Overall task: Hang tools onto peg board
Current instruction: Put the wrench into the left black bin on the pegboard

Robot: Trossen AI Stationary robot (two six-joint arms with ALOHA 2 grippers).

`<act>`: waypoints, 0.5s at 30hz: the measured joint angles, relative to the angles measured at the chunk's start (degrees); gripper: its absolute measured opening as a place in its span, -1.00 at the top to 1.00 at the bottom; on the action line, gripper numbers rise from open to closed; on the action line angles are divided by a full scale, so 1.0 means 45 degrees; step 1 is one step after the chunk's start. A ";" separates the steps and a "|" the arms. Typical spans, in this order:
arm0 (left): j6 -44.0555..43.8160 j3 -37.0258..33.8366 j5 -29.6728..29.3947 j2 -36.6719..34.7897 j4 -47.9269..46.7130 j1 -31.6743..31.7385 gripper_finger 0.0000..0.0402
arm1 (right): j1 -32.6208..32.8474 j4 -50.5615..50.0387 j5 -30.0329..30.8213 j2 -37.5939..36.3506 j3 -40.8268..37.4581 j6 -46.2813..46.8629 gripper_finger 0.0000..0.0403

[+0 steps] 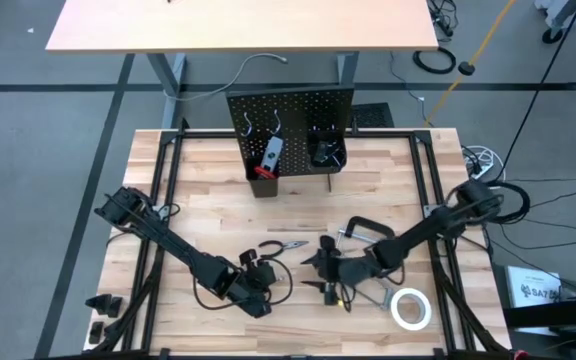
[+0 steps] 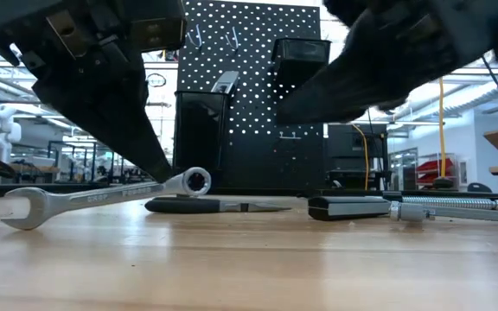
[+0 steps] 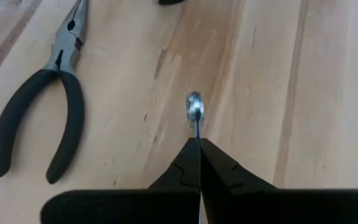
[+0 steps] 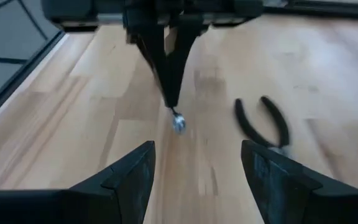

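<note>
On the wooden table (image 1: 218, 200), the left gripper (image 3: 199, 146) is pinching the silver wrench (image 2: 102, 195) with its fingers pressed together, lifting the ring end. The pliers (image 3: 42, 112) are lying just beside it. The right gripper (image 4: 194, 165) is hovering opposite, fingers spread, holding nothing. The peg board (image 1: 290, 120) is standing at the far edge.

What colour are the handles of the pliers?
Black; the pliers show best in the left wrist view.

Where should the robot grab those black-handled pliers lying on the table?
The pliers lie flat with their handles spread. Come straight down from above and close the jaws across the narrow neck by the pivot, which is slimmer than the splayed handles.
</note>
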 joint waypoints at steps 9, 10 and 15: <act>0.0436 0.0000 0.0114 0.0000 0.0819 0.0000 1.00 | -0.1117 -0.0029 -0.2662 0.2039 0.1828 0.0328 -0.15; 0.0436 0.0000 0.0116 0.0000 0.0810 0.0000 1.00 | -0.1187 -0.0150 -0.2937 0.2272 0.2066 0.0297 -0.15; 0.0436 0.0000 0.0153 0.0000 0.0806 0.0000 1.00 | -0.1314 -0.0932 -0.3776 0.3135 0.3074 0.0190 -0.15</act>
